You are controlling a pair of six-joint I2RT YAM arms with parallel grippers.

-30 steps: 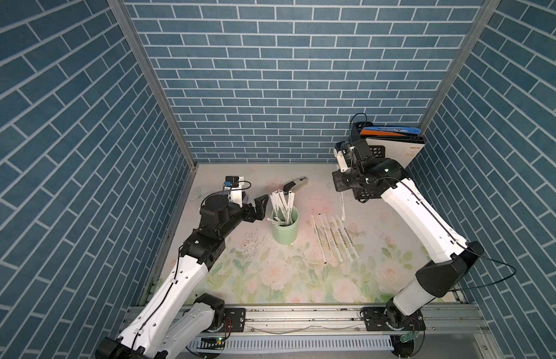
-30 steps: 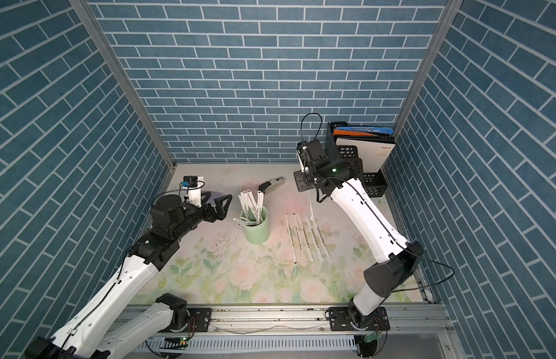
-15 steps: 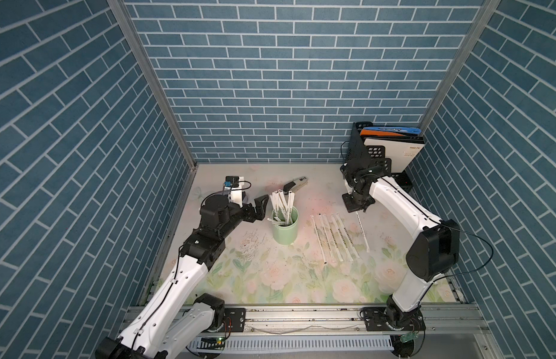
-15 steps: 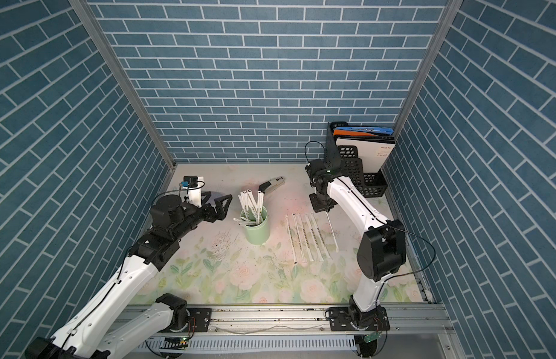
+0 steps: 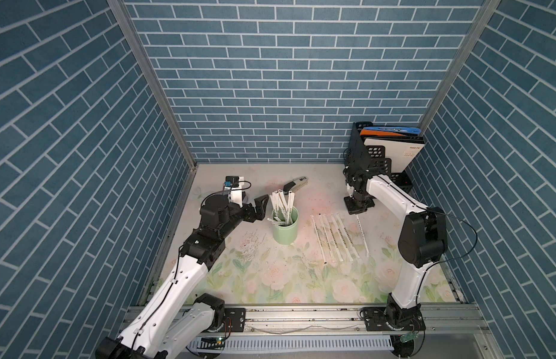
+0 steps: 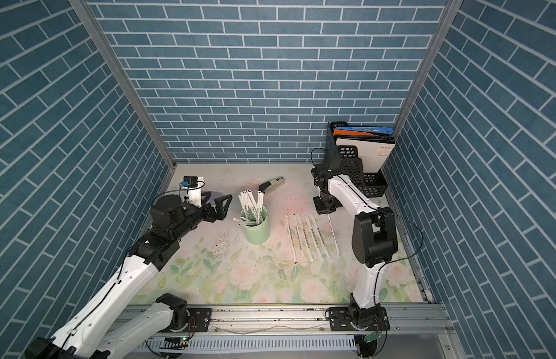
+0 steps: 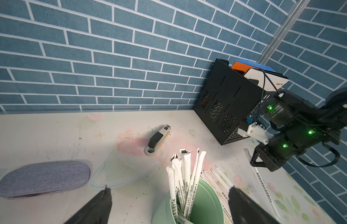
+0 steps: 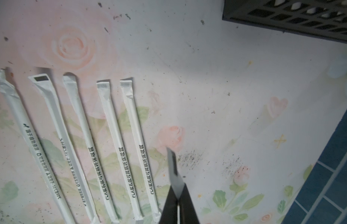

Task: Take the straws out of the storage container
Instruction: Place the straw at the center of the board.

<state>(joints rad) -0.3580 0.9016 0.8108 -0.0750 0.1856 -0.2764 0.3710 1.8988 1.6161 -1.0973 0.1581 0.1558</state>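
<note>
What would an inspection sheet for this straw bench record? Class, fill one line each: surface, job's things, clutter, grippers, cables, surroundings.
Surface: floral-print table mat, scuffed with dark marks.
Job's things: pale mint-green cylindrical cup upright, white paper-wrapped straws standing in it; five more straws laid in a row on the mat.
Clutter: grey-and-black stapler, grey fabric case, black perforated file holder with folders.
Grippers: left gripper open beside the cup, holding nothing; right gripper shut on a sixth straw at its end.
Cables: black cable loop at the right arm, clear of the straws.
Surroundings: blue brick-pattern walls on three sides; metal rail in front.
</note>
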